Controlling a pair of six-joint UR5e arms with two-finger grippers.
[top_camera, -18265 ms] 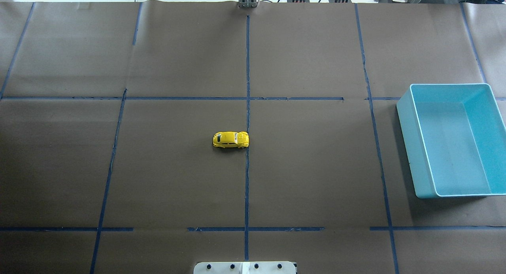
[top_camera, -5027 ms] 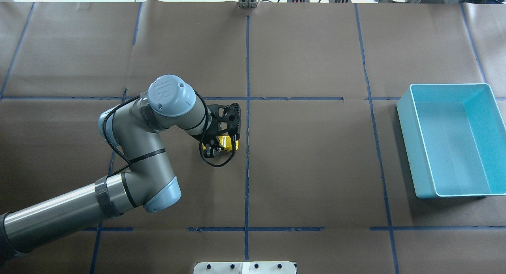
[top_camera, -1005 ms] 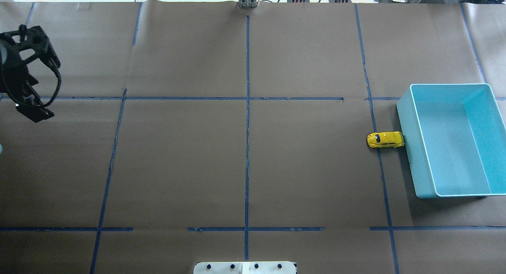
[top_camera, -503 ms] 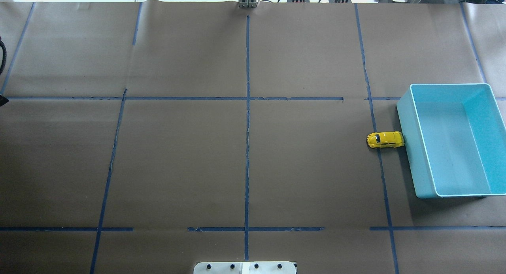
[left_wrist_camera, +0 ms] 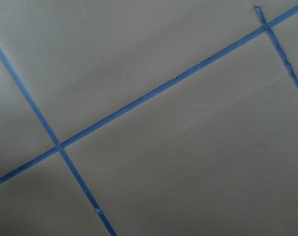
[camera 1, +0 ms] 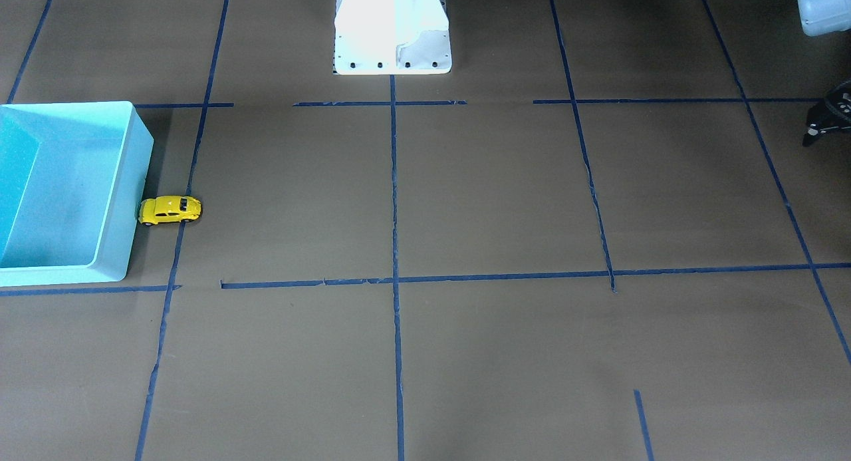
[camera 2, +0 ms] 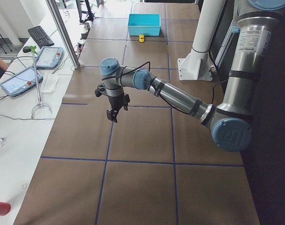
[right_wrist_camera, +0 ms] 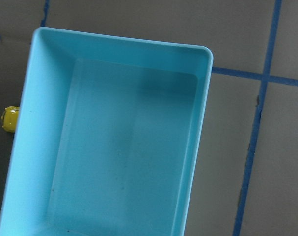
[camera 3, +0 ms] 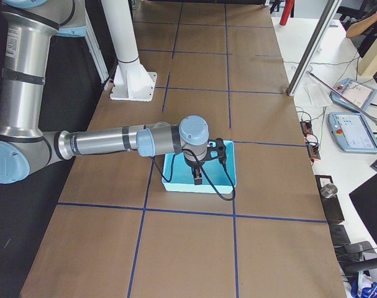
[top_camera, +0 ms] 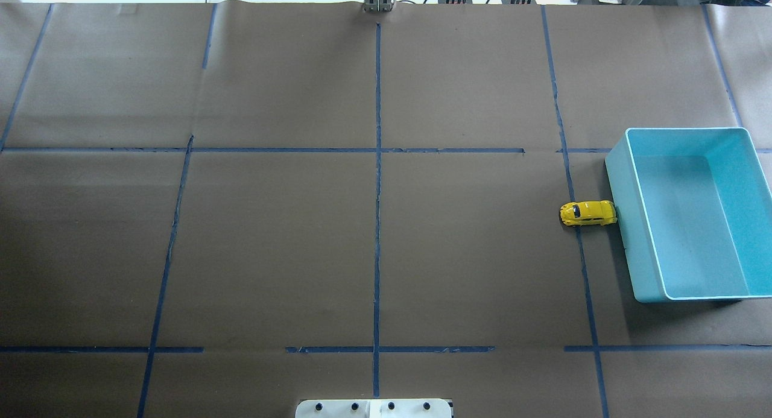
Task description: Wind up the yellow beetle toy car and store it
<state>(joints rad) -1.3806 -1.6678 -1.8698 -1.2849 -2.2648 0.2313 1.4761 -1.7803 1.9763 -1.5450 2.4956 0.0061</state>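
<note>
Brown-papered tabletop (top_camera: pixel 271 255) gridded with blue tape (top_camera: pixel 377 164), a tablet (camera 2: pixel 18 80) on the side desk (camera 2: pixel 11 126). Teal bin (top_camera: pixel 621 225) lies right under the right gripper (camera 3: pixel 198 179). The yellow beetle toy car (top_camera: pixel 588 213) sits outside, against its wall, far from the left gripper (camera 2: pixel 112 114). The left gripper is open; can't tell the right gripper's opening.

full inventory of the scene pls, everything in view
yellow beetle toy car: 1, yellow, on the table, outside the bin, one end against its outer wall
bin: 1, light blue, on the table's right side
table: 1, brown paper cover
tape lines: several, blue, grid across the table
base plate: 1, white, at the robot's edge
tablets: 2, on the side bench
left gripper: 1, black, over the table's left end
right gripper: 1, black, above the bin
</note>
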